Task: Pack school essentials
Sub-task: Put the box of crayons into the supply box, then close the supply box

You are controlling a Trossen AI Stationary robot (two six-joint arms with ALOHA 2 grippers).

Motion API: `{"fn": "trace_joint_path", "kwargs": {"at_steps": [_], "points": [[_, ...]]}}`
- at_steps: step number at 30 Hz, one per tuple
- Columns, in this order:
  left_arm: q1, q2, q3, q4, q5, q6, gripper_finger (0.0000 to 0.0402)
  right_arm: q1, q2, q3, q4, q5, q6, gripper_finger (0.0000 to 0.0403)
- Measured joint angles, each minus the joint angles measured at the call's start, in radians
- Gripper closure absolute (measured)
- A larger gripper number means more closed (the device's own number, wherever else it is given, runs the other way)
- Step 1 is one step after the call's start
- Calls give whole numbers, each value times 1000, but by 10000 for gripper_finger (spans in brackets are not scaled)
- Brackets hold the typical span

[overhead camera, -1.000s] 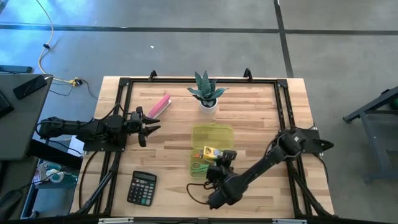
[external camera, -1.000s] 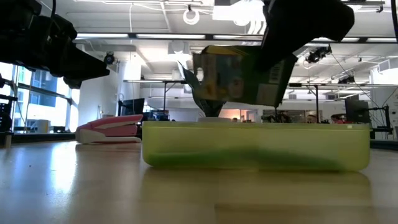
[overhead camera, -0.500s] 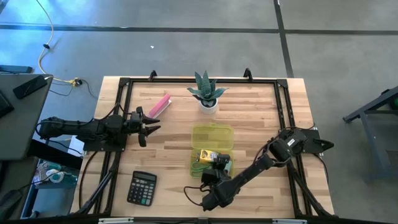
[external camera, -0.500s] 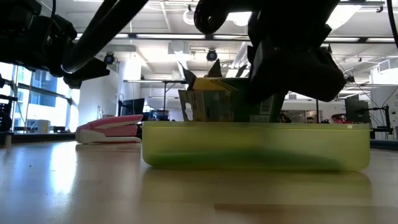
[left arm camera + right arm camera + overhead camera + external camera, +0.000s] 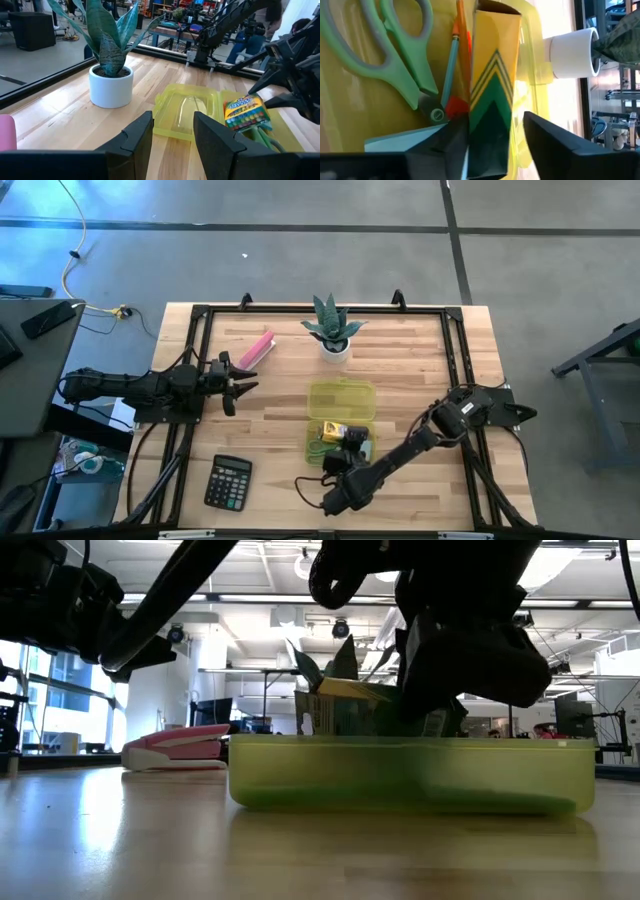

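A yellow-and-green crayon box (image 5: 492, 75) stands tilted in the tray of the open green case (image 5: 318, 448). Its lower end rests among the green-handled scissors (image 5: 380, 55), an orange pencil (image 5: 462, 45), a green pencil (image 5: 451, 65) and a light-blue note pad (image 5: 405, 142). Its top (image 5: 345, 695) sticks up above the case's rim. My right gripper (image 5: 494, 122) is open, slanting down into the tray, one finger on each long side of the box. My left gripper (image 5: 172, 130) hangs open over the table's left part, with nothing between its fingers. My right gripper has one finger (image 5: 452, 142) right beside the crayon box's long side (image 5: 476, 105); whether it touches I cannot tell. The other finger (image 5: 555, 145) stands a little off the opposite side. The fingers slant down from the table's near side and lie along the box.
The case's lid (image 5: 342, 398) lies open on the far side of the tray. A potted plant (image 5: 333, 330) stands behind it, a pink bar (image 5: 257, 348) at the far left and a black calculator (image 5: 228, 482) at the near left. A black frame (image 5: 200, 315) borders the table.
My right gripper has gone down into the case's tray with the crayon box. The box was above the rim and now sits partly inside the tray, tilted, with only its top above the rim.
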Motion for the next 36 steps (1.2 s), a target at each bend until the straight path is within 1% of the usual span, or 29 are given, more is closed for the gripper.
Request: {"fn": "trace_joint_path", "kwargs": {"at_steps": [7,11,15,20,25,30,34,36], "points": [[0,0,0,0,0,0,271,0,0,7,7,-9,1,138],[0,0,0,0,0,0,271,7,0,46,-4,-9,5,114],[0,0,0,0,0,0,271,21,0,99,-24,-6,10,112],[0,0,0,0,0,0,271,37,-1,155,-77,28,108,111],[0,0,0,0,0,0,271,40,-3,156,-78,78,168,111],[0,0,0,0,0,0,271,39,-7,156,-78,160,215,111],[0,0,0,0,0,0,271,34,-42,148,-75,206,240,111],[0,0,0,0,0,0,271,31,-80,103,-77,237,266,111]]}}
